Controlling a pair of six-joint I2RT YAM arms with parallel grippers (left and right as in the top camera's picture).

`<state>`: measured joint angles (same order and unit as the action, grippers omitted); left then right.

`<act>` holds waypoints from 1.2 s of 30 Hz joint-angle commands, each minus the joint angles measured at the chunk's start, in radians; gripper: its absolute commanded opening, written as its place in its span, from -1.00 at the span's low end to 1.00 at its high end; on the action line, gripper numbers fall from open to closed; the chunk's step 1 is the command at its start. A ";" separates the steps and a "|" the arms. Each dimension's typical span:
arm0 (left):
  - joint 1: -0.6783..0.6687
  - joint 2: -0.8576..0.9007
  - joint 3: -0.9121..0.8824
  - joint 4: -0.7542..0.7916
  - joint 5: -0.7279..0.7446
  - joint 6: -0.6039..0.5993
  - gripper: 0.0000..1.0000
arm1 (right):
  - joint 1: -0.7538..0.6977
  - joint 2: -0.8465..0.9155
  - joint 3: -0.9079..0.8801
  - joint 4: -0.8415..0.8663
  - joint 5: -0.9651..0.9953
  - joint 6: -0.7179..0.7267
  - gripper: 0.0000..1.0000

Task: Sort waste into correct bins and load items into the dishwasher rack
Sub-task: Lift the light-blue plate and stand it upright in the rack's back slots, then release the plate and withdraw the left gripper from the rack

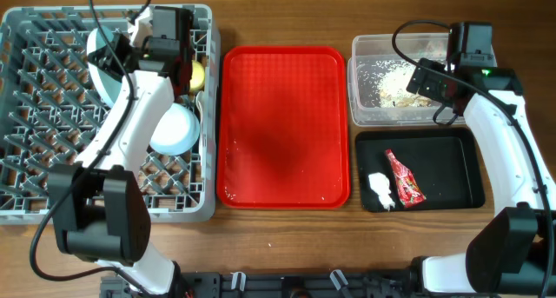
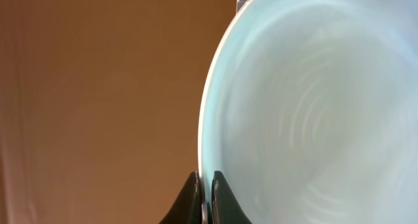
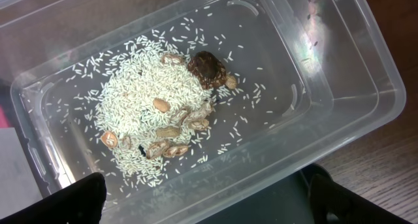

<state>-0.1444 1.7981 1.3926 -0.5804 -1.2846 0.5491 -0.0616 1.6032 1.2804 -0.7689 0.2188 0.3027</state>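
Your left gripper [image 2: 206,203] pinched the light blue plate [image 2: 313,106] by its rim over the far side of the dishwasher rack [image 1: 35,115]. So thin a hold could have slipped, tipping it between pegs. Your right gripper [image 3: 209,208] stood spread.

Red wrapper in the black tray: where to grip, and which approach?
Pinch the wrapper across its narrow middle, coming straight down from above. It lies flat, long and thin, slanting across the black tray, so the fingers should close across its short width. The tissue lies close beside its near half; gripping mid-length or farther up probably avoids it.
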 commanded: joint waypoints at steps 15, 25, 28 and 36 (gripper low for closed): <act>-0.149 0.015 -0.014 -0.137 -0.007 -0.145 0.79 | -0.003 0.011 0.009 0.003 0.017 0.012 0.99; -0.303 -0.177 0.015 0.012 0.331 -0.545 0.39 | -0.003 0.011 0.009 0.003 0.017 0.013 0.99; -0.333 -0.210 0.015 -0.084 0.595 -0.667 -0.26 | -0.003 0.011 0.009 0.003 0.017 0.012 0.99; -0.273 -0.114 -0.055 -0.230 1.014 -0.950 -0.49 | -0.003 0.011 0.009 0.003 0.017 0.013 0.99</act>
<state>-0.4557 1.6272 1.3830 -0.7834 -0.4717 -0.2722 -0.0616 1.6032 1.2804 -0.7689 0.2188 0.3027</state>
